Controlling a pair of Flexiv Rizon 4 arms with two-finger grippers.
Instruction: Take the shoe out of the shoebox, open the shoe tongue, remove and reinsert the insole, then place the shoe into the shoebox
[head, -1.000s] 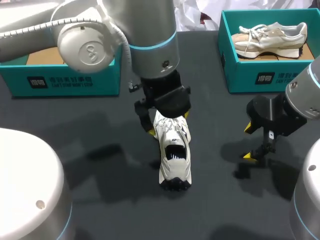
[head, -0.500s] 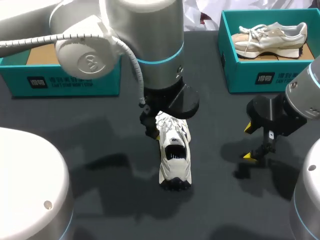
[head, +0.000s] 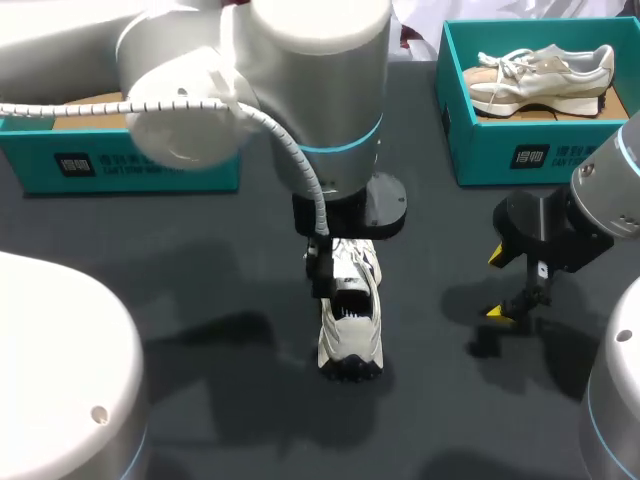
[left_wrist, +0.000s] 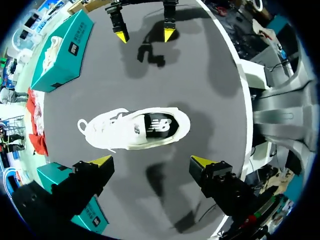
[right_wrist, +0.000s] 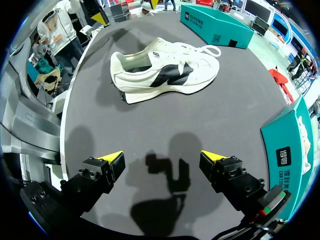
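Our left hand (left_wrist: 151, 161) hovers over the white sneaker (left_wrist: 135, 129) on the tabletop (left_wrist: 200, 75), fingers apart and clear of it; our right hand (right_wrist: 161, 156), likewise apart, sits to its right.

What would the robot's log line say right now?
left gripper open over white shoe | shoe on table | right gripper open, empty

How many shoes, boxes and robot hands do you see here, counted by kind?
Shoes: 2 (white shoe on the table, beige shoe in the right box)
Boxes: 2 (left box, right box)
Hands: 2 (left hand, right hand, both open)
Total: 6
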